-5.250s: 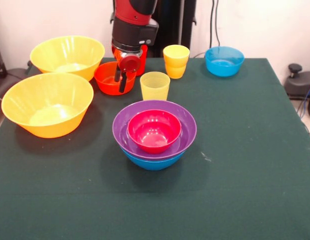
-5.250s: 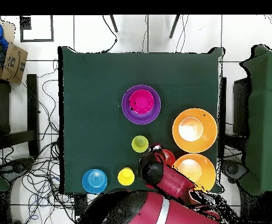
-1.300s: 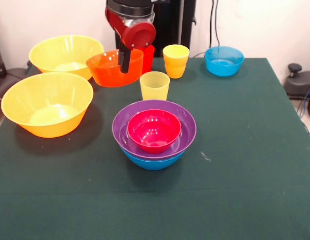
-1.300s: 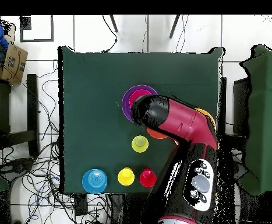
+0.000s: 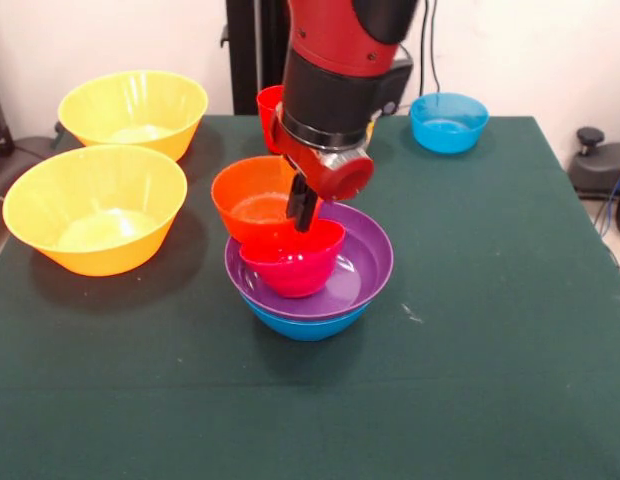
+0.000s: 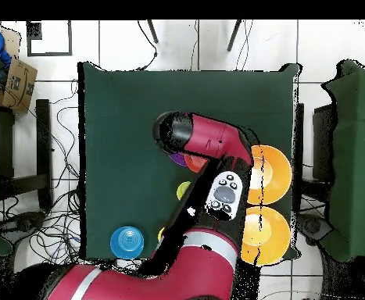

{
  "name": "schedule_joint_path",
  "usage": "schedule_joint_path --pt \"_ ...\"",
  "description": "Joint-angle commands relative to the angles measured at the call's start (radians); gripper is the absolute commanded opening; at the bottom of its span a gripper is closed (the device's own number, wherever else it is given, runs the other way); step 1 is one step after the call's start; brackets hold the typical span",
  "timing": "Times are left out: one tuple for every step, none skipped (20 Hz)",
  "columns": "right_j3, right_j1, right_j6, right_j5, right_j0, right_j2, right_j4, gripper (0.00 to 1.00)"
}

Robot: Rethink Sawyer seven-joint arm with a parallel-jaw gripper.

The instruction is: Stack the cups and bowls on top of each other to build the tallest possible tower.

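My gripper (image 5: pixel 302 208) is shut on the right rim of the orange-red bowl (image 5: pixel 252 205) and holds it just above the left side of the tower. The tower is a pink-red bowl (image 5: pixel 298 268) nested in the purple bowl (image 5: pixel 365 268), which sits in the blue bowl (image 5: pixel 306 323). The red cup (image 5: pixel 268 108) stands behind my arm. The other cups are hidden by the arm in the front view. In the overhead view my arm covers the tower, and the pale yellow cup (image 6: pixel 183 190) shows beside it.
Two large yellow-orange bowls (image 5: pixel 95 205) (image 5: pixel 135 108) stand at the left of the front view. The light-blue bowl (image 5: pixel 448 120) stands at the far right. In the overhead view the yellow bowls (image 6: pixel 273 173) lie right of my arm and the light-blue bowl (image 6: pixel 127 242) lies at the lower left.
My gripper has lifted the orange-red bowl from the back of the table and carried it forward to the tower. The arm now hides the yellow cups in the front view.
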State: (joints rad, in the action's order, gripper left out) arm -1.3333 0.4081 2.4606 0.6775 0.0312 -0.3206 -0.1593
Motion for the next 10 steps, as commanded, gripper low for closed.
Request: schedule_joint_path --pt "0.240 -0.091 0.211 0.194 -0.035 0.025 -0.049 0.00" --pt "0.267 -0.099 0.215 0.217 -0.039 0.015 -0.052 0.00" --pt "0.291 -0.105 0.216 0.239 -0.037 0.011 -0.053 0.00" --pt "0.311 -0.111 0.215 0.259 -0.037 0.006 -0.055 0.00" --pt "0.325 -0.113 0.213 0.277 -0.036 0.003 -0.058 0.00" --pt "0.331 -0.113 0.213 0.289 -0.038 -0.002 -0.062 0.00" --pt "0.335 -0.112 0.212 0.300 -0.039 -0.004 -0.066 0.00" --pt "0.338 -0.112 0.210 0.307 -0.040 -0.007 -0.070 0.00" --pt "0.345 -0.113 0.206 0.314 -0.038 -0.008 -0.073 0.00" --pt "0.347 -0.114 0.201 0.315 -0.035 -0.007 -0.076 0.00"
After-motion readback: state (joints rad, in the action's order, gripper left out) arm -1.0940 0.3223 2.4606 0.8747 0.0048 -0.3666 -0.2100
